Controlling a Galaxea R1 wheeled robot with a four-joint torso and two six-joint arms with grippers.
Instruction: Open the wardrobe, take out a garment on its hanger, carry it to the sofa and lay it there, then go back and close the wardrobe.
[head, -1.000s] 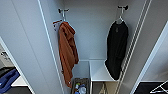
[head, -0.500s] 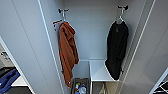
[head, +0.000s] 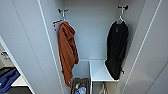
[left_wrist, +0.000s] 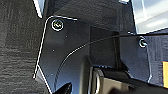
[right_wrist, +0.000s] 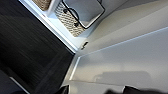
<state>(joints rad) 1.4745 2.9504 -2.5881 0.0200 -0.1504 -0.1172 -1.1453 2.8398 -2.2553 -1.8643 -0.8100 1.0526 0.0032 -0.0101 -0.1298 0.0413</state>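
the wardrobe (head: 100, 37) stood open, both doors swung wide. inside, a rail bracket at each upper side carried a hanger – the rust-orange hooded garment (head: 67, 55) hung at the left, close against the side wall, and the black garment (head: 116, 50) hung at the right, its hem reaching down to a white shelf (head: 98, 71). the shelf was in the lower right part, bare where it showed. beside it, lower on the left, sat a woven basket (head: 80, 86) with small items in it – too blurred to tell apart. dark floor (right_wrist: 32, 50) ran up to the wardrobe's white base.
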